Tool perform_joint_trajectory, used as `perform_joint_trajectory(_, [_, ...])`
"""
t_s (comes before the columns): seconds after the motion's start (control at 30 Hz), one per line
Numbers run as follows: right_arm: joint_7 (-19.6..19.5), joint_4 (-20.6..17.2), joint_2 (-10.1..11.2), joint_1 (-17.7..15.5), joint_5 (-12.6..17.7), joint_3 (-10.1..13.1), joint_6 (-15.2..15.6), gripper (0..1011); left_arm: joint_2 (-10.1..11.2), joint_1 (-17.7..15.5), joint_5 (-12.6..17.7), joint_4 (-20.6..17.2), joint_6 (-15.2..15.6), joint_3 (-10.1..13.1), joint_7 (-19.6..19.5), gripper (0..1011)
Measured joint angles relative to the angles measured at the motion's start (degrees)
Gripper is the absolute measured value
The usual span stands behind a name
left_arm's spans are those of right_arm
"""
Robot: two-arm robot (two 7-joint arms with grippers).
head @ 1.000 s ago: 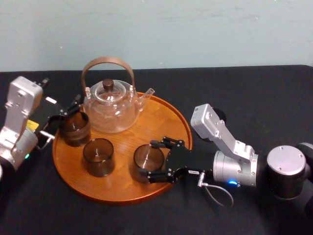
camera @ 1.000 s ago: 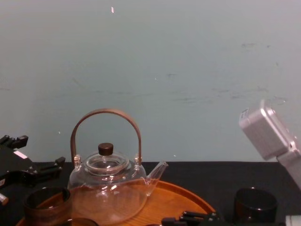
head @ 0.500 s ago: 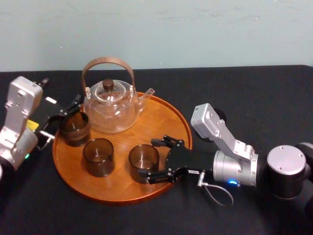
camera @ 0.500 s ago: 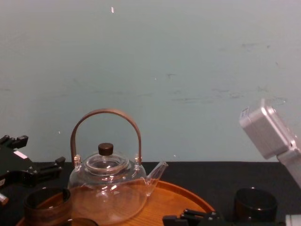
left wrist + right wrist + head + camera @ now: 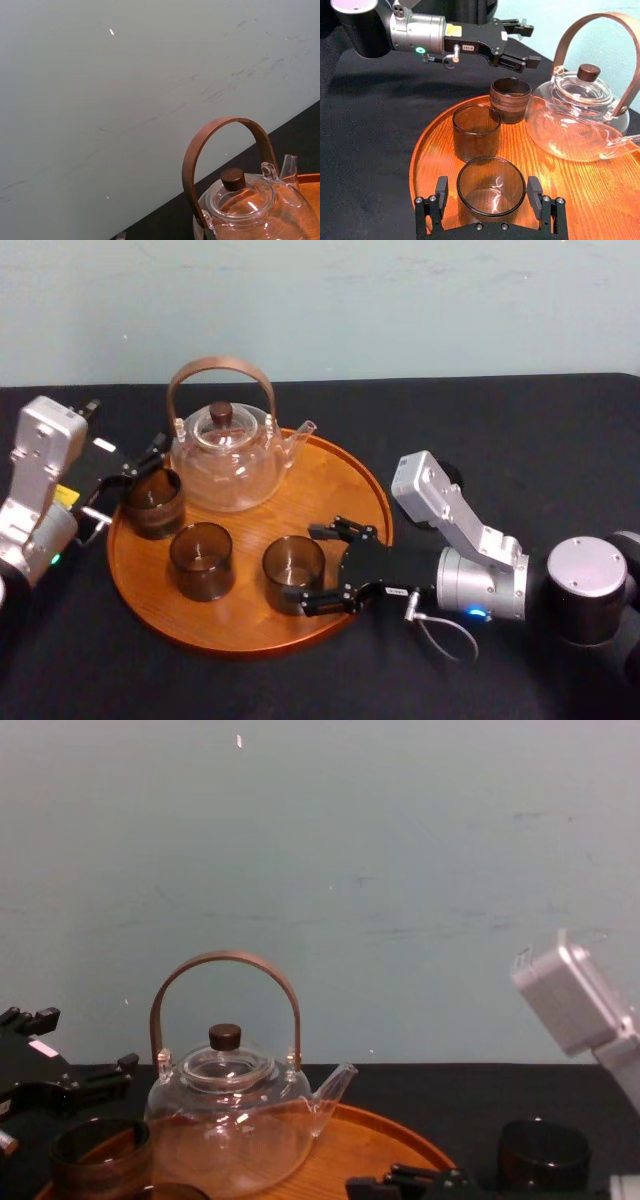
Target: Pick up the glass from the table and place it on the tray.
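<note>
- Evidently the release step: the glass [image 5: 292, 572] stands upright on the tray's [image 5: 335, 480] front-right part, between the right gripper's [image 5: 488, 186] jaws, which are spread clear of its sides.
- Next, I judge: back straight out without clipping it.
- Left gripper [image 5: 128, 483], jaws apart, hovers by the far-left tumbler [image 5: 152, 504].

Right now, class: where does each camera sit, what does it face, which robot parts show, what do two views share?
Head: high, looking down at the tray; left gripper and right gripper show.
Chest: low, facing across the table at the teapot; right arm shows.
Left wrist: faces teapot and wall.
Right wrist: looks past its fingers at the glass.
Shared: all four see the teapot.
</note>
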Motion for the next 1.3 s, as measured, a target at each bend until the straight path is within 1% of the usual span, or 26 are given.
perform_joint_trajectory(0.17, [1.00,-0.60,0.82,-0.35,0.80,0.47,-0.30,1002,0.00,0.00,0.00,0.00,0.00,0.00,0.00,1001])
perform_joint_trajectory(0.27, [1.30,-1.39,1.61,-0.84,1.32,0.85,-0.32,1002,0.00,0.00,0.00,0.00,0.00,0.00,0.00,1001])
perform_joint_trajectory(0.33, [1.53,-2.28,2.64,-1.48,1.88,1.31,-0.30,1002,0.00,0.00,0.00,0.00,0.00,0.00,0.00,1001])
perform_joint_trajectory(0.37, [1.53,-2.28,2.64,-1.48,1.88,1.31,-0.30,1002,0.00,0.00,0.00,0.00,0.00,0.00,0.00,1001])
perform_joint_trajectory(0.53, [2.20,-4.35,5.01,-2.89,2.92,2.26,-0.50,1002,0.00,0.00,0.00,0.00,0.00,0.00,0.00,1001])
perform_joint_trajectory(0.57, [2.28,-4.68,5.40,-3.17,3.12,2.45,-0.62,1002,0.00,0.00,0.00,0.00,0.00,0.00,0.00,1001])
perform_joint_trajectory(0.6, [2.47,-5.36,6.28,-3.66,3.52,2.91,-0.91,1002,0.00,0.00,0.00,0.00,0.00,0.00,0.00,1001])
perform_joint_trajectory(0.67, [2.66,-5.97,7.05,-4.13,3.99,3.37,-1.29,1002,0.00,0.00,0.00,0.00,0.00,0.00,0.00,1001])
perform_joint_trajectory(0.7, [2.73,-6.57,7.90,-4.67,4.46,3.95,-1.74,1002,0.00,0.00,0.00,0.00,0.00,0.00,0.00,1001])
perform_joint_trajectory(0.8, [2.77,-7.30,8.94,-5.42,5.20,4.89,-2.43,1002,0.00,0.00,0.00,0.00,0.00,0.00,0.00,1001])
perform_joint_trajectory(0.83, [2.71,-7.78,9.72,-6.01,5.71,5.61,-2.84,1002,0.00,0.00,0.00,0.00,0.00,0.00,0.00,1001])
perform_joint_trajectory(0.9, [2.49,-8.20,10.41,-6.59,6.18,6.39,-3.19,1002,0.00,0.00,0.00,0.01,0.00,0.00,0.00,1001])
perform_joint_trajectory(1.0, [1.17,-8.91,11.87,-8.04,7.03,8.39,-3.71,1002,0.00,0.00,0.00,0.00,0.00,0.00,0.00,1001])
perform_joint_trajectory(1.03, [1.17,-8.91,11.87,-8.04,7.03,8.39,-3.71,1002,0.00,0.00,0.00,0.00,0.00,0.00,0.00,1001])
perform_joint_trajectory(1.07, [0.38,-9.13,12.28,-8.68,7.34,9.25,-3.83,1002,0.00,0.00,0.00,0.00,0.00,0.00,0.00,1001])
perform_joint_trajectory(1.13, [-0.34,-9.30,12.60,-9.24,7.56,10.03,-3.86,1002,0.00,0.00,0.00,0.00,0.00,0.00,0.00,1001])
perform_joint_trajectory(1.2, [-2.40,-9.56,13.09,-10.57,7.90,11.85,-3.82,1002,0.00,0.00,0.00,0.00,0.00,0.01,0.00,1001])
perform_joint_trajectory(1.27, [-3.34,-9.63,13.20,-11.21,8.04,12.68,-3.69,1002,0.00,0.00,0.00,0.00,0.00,0.00,0.00,1001])
perform_joint_trajectory(1.3, [-4.37,-9.73,13.26,-11.84,8.23,13.60,-3.51,1002,0.00,0.00,0.00,0.00,0.00,0.00,0.00,1001])
